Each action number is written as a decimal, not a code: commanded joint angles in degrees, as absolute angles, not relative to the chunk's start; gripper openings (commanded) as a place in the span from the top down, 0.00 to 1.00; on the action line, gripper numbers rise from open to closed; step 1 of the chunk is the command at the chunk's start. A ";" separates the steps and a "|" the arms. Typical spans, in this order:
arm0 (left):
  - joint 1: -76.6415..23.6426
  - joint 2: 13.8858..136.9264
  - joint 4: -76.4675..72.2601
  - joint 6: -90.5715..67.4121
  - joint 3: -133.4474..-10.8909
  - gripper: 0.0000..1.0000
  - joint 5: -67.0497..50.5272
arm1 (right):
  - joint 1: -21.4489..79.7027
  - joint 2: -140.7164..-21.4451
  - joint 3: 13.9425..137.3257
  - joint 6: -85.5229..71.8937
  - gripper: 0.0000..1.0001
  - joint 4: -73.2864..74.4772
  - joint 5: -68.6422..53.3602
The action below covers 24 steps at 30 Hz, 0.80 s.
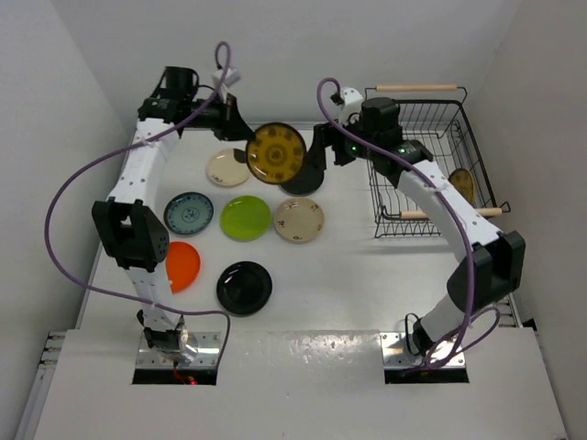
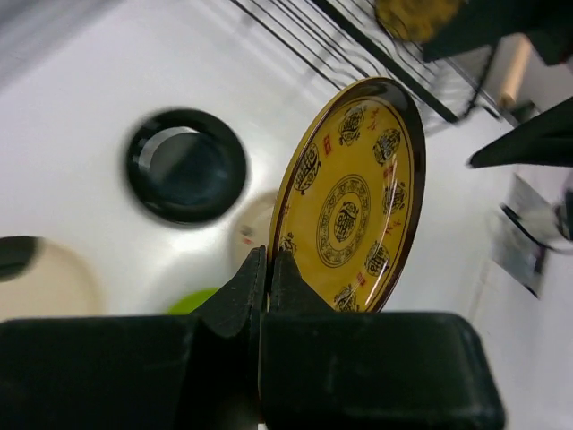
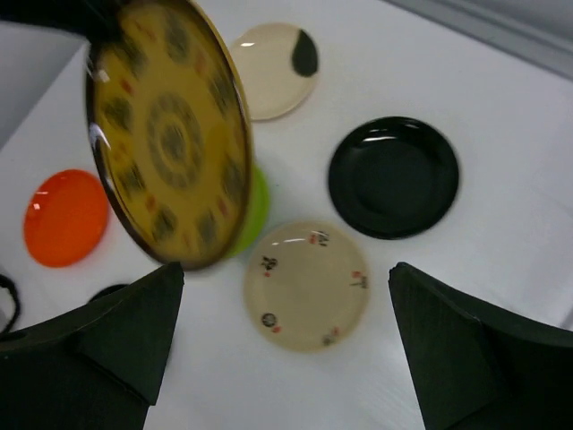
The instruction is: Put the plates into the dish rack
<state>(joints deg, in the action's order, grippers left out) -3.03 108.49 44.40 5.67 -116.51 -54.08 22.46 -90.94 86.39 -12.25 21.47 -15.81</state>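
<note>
**One mustard plate lifted, seven lying on the table**

Nearest the arm bases lie a black plate point(image 1: 244, 287) and an orange plate point(image 1: 182, 264). Behind them sit a blue-grey plate point(image 1: 189, 213), a lime green plate point(image 1: 246, 217) and a cream plate point(image 1: 299, 220) in a row. Farther back, the left gripper point(image 2: 269, 269) is clamped on the rim of a mustard patterned plate point(image 1: 275, 154), holding it face up above the table, near a second cream plate point(image 1: 227, 168). The right gripper point(image 3: 286, 267) is spread wide and empty, by a second black plate point(image 1: 303, 186). Far right, the dish rack point(image 1: 424, 124) holds another mustard plate point(image 1: 461, 183).

A high camera behind the arms looks down over the whole counter point(image 1: 348, 275); both wrist cameras closely share the yellow plate point(image 2: 349, 206).
</note>
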 commanded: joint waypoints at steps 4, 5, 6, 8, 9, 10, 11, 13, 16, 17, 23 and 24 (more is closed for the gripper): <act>-6.32 109.95 50.19 10.20 -119.00 1.00 -60.02 | 26.01 -96.41 86.84 -21.52 0.11 13.20 -23.28; -6.85 109.95 50.19 10.20 -119.00 1.00 -60.55 | 26.19 -96.85 85.44 -22.23 0.20 12.49 -23.55; -6.86 109.95 50.19 10.20 -119.00 1.00 -61.60 | 26.10 -98.16 85.08 -24.06 0.27 11.00 -24.16; -6.86 109.95 50.19 9.67 -119.00 1.00 -61.61 | 26.11 -99.05 84.64 -25.22 0.56 10.02 -25.13; -6.86 109.95 50.19 9.67 -119.00 1.00 -60.39 | 25.93 -99.57 84.64 -26.96 0.68 9.32 -25.31; -6.86 109.95 50.19 9.67 -119.00 1.00 -58.90 | 25.75 -99.58 84.73 -27.50 0.79 8.79 -25.75; -6.86 109.95 50.19 9.67 -119.00 1.00 -56.89 | 25.06 -99.41 84.47 -28.03 0.90 7.83 -25.84; -6.86 109.95 50.19 9.15 -119.00 0.84 -48.90 | 24.18 -97.57 83.59 -29.44 1.00 7.12 -25.75; -6.07 109.95 50.19 9.14 -119.53 0.09 -36.01 | 21.28 -93.80 82.97 -28.58 1.00 6.41 -22.78; -6.06 109.95 50.19 8.62 -120.23 0.00 -32.64 | 19.79 -92.65 83.14 -26.39 1.00 9.29 -21.55; -1.06 109.95 50.19 7.47 -121.55 0.00 -9.52 | 12.93 -84.65 90.52 -5.40 1.00 25.12 9.34; -0.53 109.95 50.19 7.47 -120.94 0.00 -7.32 | 11.79 -84.55 91.83 -3.36 1.00 28.53 12.45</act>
<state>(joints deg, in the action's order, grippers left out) -2.85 112.12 50.70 8.45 -119.22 -21.71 14.35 -89.78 86.02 -15.33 22.96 -4.78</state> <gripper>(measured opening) 0.997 0.070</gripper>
